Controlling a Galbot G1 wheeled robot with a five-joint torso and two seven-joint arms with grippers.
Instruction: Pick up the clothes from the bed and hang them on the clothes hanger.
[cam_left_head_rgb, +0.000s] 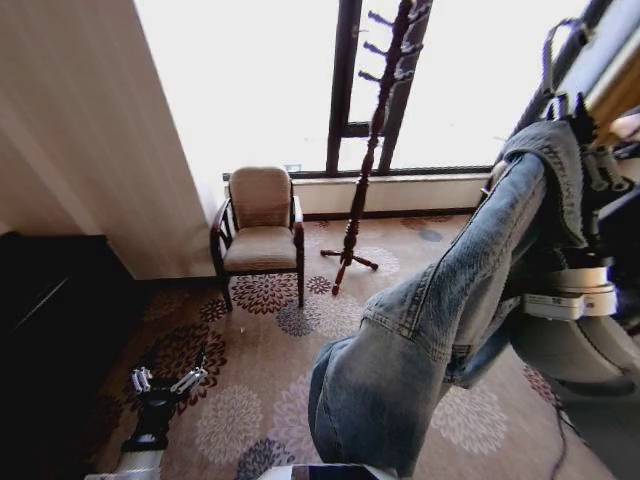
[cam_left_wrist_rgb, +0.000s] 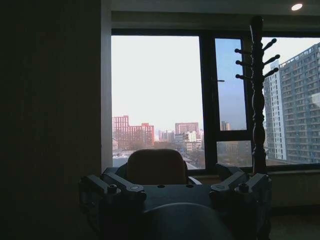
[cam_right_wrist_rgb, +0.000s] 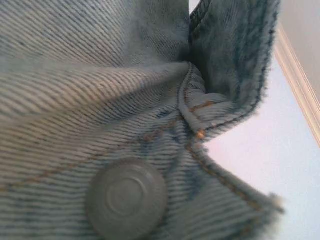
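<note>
Head view, left to right: a dark cabinet (cam_left_head_rgb: 60, 330) stands along the beige wall, and just in front of it, low over the patterned carpet (cam_left_head_rgb: 250, 400), hangs the left gripper (cam_left_head_rgb: 168, 380), its two silver fingers spread apart and holding nothing. Farther back, by the window sill, sits a chair (cam_left_head_rgb: 260, 235) with a tan seat and dark wooden frame. Beside the chair a tall wooden coat stand (cam_left_head_rgb: 365, 160) rises from its spread feet on the carpet, its pegs up against the bright window (cam_left_head_rgb: 270, 70). On the right, the jacket (cam_left_head_rgb: 440, 300) hangs from the raised right arm, its top bunched near the upper right corner and its faded blue denim draping down in a long fold toward the bottom edge, clear of the carpet. The right gripper itself is in sight at the top of the cloth, its fingers closed on it.

Left wrist view shows the left gripper (cam_left_wrist_rgb: 175, 187) with fingers (cam_left_wrist_rgb: 112, 185) set wide, nothing between them; beyond lie the chair (cam_left_wrist_rgb: 156, 166) back, the window (cam_left_wrist_rgb: 155, 85) with city buildings, and the coat stand (cam_left_wrist_rgb: 257, 95).

Right wrist view has the jacket (cam_right_wrist_rgb: 100, 90) pressed close: ribbed denim, orange stitching, a seam fold and a round metal button (cam_right_wrist_rgb: 126, 197).
</note>
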